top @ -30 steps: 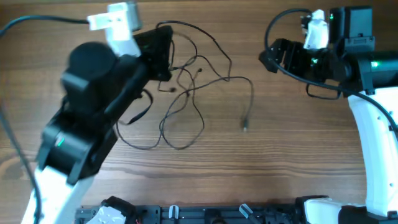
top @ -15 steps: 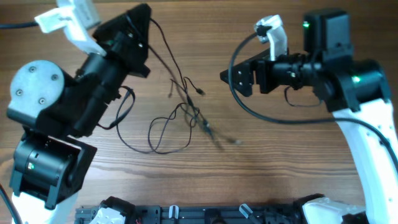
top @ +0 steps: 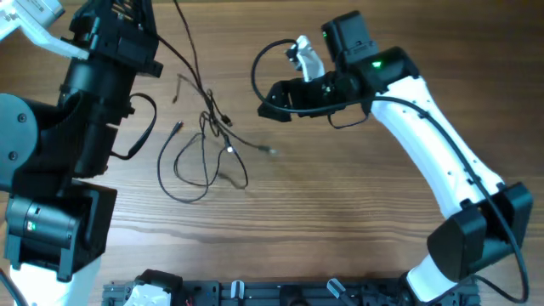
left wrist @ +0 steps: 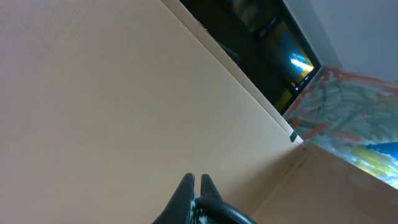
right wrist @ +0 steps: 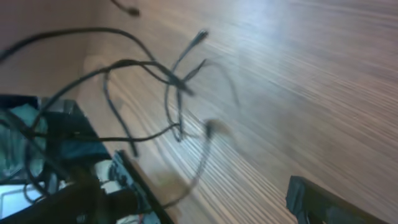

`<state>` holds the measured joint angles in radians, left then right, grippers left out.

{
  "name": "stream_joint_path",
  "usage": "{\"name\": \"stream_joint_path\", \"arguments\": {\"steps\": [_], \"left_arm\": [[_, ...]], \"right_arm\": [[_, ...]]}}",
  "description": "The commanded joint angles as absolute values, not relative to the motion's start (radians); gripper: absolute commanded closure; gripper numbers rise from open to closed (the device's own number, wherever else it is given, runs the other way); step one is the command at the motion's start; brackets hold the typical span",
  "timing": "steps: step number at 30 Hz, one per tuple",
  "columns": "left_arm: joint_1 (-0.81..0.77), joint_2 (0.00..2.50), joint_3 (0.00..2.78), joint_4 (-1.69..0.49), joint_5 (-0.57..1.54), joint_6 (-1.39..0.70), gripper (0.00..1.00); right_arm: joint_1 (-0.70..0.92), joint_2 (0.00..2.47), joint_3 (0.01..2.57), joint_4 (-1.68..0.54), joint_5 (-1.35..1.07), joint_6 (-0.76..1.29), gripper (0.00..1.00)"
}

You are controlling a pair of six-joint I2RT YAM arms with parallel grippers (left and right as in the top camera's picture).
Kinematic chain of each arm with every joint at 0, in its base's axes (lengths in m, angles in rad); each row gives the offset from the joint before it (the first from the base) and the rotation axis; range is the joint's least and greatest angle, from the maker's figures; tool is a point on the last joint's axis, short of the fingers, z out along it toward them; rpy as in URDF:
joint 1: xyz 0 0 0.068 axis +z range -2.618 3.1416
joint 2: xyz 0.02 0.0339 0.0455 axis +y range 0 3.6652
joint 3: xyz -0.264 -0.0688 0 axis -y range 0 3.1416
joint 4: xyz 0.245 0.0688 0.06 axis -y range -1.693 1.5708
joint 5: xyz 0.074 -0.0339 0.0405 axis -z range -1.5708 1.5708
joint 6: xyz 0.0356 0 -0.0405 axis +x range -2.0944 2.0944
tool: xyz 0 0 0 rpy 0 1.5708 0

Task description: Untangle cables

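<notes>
The cables (top: 206,140) are thin black wires in a loose tangle on the wooden table, left of centre, with a low loop toward the front. One strand rises taut from the tangle to the top edge, beside my left gripper (top: 136,13). In the left wrist view the left gripper (left wrist: 196,178) is shut and points up at a wall; the strand seems pinched in it. My right gripper (top: 270,100) hovers just right of the tangle, open and empty. The right wrist view shows the blurred cables (right wrist: 177,93) ahead and one right finger (right wrist: 323,199).
A black rail with fittings (top: 280,293) runs along the table's front edge. The left arm's bulky body (top: 76,153) covers the table's left side. The right arm (top: 442,170) crosses the right half. Bare wood table (top: 357,221) lies at centre right.
The left arm swung up and back, dragging the tangle left and drawing one strand taut. The right arm moved from the far right in toward the tangle.
</notes>
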<state>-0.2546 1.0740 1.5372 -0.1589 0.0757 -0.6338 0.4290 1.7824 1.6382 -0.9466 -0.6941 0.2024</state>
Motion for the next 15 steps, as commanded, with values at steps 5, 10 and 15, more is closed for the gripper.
{"name": "stream_joint_path", "arguments": {"steps": [5, 10, 15], "left_arm": [[-0.249, 1.064, 1.559, -0.149, 0.069, -0.645, 0.96], [-0.249, 1.064, 1.559, -0.149, 0.07, -0.645, 0.96], [-0.249, 1.064, 1.559, -0.148, 0.069, -0.645, 0.96]], "right_arm": [[0.495, 1.811, 1.642, -0.844, -0.757, 0.361, 0.06], [0.561, 1.901, 1.642, -0.84, -0.821, 0.392, 0.07], [0.65, 2.01, 1.642, -0.744, -0.815, 0.531, 0.1]]}}
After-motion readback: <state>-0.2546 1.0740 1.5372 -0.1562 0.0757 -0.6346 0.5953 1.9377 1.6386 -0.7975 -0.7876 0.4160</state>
